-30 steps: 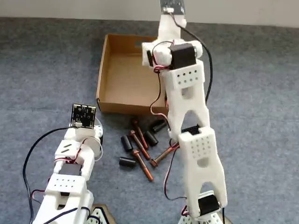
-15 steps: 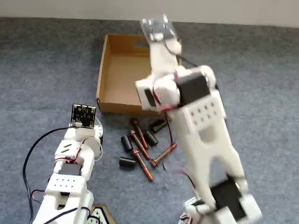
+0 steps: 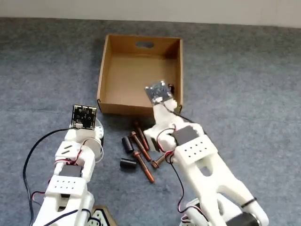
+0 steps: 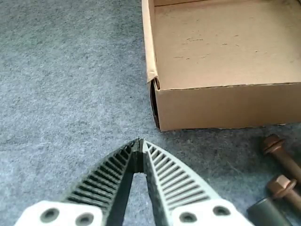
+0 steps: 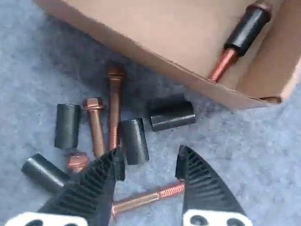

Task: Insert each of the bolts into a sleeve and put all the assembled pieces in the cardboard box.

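One assembled piece (image 5: 240,35) lies in the near right corner of the box (image 3: 102,70), so with your right end effector (image 5: 150,155) spread over the loose bolts (image 5: 114,106) and sleeves (image 5: 172,114), grasp a bolt next; your left end effector (image 4: 139,143) is pressed together.

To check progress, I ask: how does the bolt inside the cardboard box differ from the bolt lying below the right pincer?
The boxed bolt carries a black sleeve; the loose bolt below the right pincer is bare. The first lies in a corner of the cardboard box; the second lies on the grey carpet outside it. Both are copper-coloured.
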